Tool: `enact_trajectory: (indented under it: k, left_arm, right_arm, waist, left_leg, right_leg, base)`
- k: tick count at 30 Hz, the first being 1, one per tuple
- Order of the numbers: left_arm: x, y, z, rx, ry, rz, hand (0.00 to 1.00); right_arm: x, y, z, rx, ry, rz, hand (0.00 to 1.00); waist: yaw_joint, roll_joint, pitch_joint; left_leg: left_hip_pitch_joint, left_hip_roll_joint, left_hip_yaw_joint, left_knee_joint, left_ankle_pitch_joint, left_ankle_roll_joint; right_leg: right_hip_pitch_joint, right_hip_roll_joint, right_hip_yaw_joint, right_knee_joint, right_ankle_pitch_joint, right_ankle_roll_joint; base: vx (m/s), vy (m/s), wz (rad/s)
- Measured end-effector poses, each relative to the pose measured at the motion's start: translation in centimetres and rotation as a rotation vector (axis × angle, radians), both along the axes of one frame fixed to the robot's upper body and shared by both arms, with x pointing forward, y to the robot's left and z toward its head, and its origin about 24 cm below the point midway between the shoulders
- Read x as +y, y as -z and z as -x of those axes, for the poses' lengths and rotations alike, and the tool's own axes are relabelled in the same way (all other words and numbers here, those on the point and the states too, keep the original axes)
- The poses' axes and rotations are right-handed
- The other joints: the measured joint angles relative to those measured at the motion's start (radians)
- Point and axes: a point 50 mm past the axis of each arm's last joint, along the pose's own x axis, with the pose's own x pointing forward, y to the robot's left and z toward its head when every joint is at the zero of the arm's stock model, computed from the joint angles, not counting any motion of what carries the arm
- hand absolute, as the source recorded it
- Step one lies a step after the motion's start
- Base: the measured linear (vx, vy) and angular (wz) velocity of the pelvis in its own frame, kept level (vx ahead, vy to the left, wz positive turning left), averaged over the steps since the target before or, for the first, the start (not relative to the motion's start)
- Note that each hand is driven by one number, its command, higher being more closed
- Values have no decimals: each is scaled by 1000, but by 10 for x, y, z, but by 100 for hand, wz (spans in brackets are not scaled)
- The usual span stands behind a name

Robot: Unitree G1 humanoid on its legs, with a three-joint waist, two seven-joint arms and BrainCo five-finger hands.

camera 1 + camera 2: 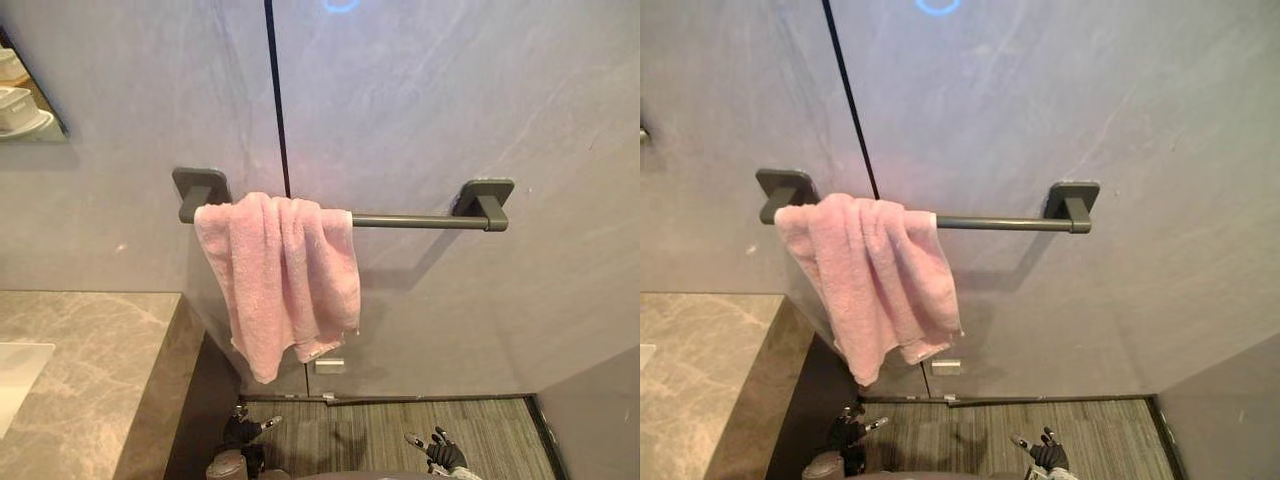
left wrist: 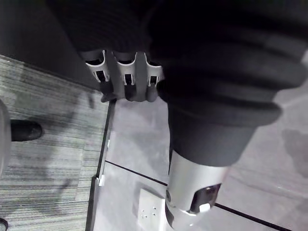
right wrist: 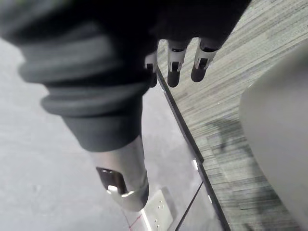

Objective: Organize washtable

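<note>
A pink towel (image 1: 280,280) hangs bunched over the left end of a dark grey towel bar (image 1: 420,220) fixed to the grey wall. Its lower edge dangles unevenly, and the bar's right half is bare. Far below the towel, my left hand (image 1: 245,432) hangs low with relaxed fingers (image 2: 126,79) and holds nothing. My right hand (image 1: 442,452) is low on the right, its fingers (image 3: 185,60) straight and empty. Both hands are well apart from the towel and the bar.
A grey marble washtable (image 1: 90,370) fills the lower left, with the corner of a white basin (image 1: 15,375) set in it. A mirror edge (image 1: 25,105) shows at upper left. A small white plate (image 1: 329,366) sits low on the wall above the striped grey floor (image 1: 390,435).
</note>
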Motion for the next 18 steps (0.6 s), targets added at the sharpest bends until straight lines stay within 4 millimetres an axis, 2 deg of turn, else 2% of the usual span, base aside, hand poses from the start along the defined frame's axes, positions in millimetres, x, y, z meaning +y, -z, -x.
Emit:
enact_trajectory:
  k: [7, 13, 14, 16, 18]
  left_arm:
    - [-2, 4, 7, 35, -1, 7, 0]
    - [3, 4, 10, 29, -38, -10, 0]
    - [4, 3, 11, 24, -44, -13, 0]
    - [6, 0, 9, -10, -65, -17, 0]
    - [8, -8, 9, -73, -92, -22, 0]
  right_arm:
    - [-7, 2, 3, 25, 5, 12, 0]
    - [-13, 4, 5, 47, 39, 20, 0]
    - [-13, 4, 6, 49, 38, 20, 0]
    - [-14, 4, 6, 48, 40, 22, 0]
    - [-13, 3, 5, 42, 41, 23, 0]
  waist:
    - [-1, 20, -9]
    - [-1, 17, -9]
    - [-1, 10, -7]
    - [0, 14, -9]
    - [0, 5, -3]
  left_leg:
    - [26, -14, -35, -77, 41, 0]
    - [41, -19, -85, -128, 71, 0]
    - [42, -21, -90, -130, 71, 1]
    - [42, -24, -94, -138, 76, 7]
    - [39, -28, -103, -143, 79, 9]
  right_leg:
    - [17, 7, -12, -32, 8, 6]
    - [51, 9, -58, -67, 18, 4]
    - [54, 8, -60, -69, 18, 4]
    - [55, 6, -63, -74, 18, 4]
    - [55, 3, -73, -76, 19, 4]
  base:
    - [1, -6, 9]
    - [16, -23, 22]
    - [6, -3, 20]
    - [-4, 1, 10]
    - [-6, -2, 14]
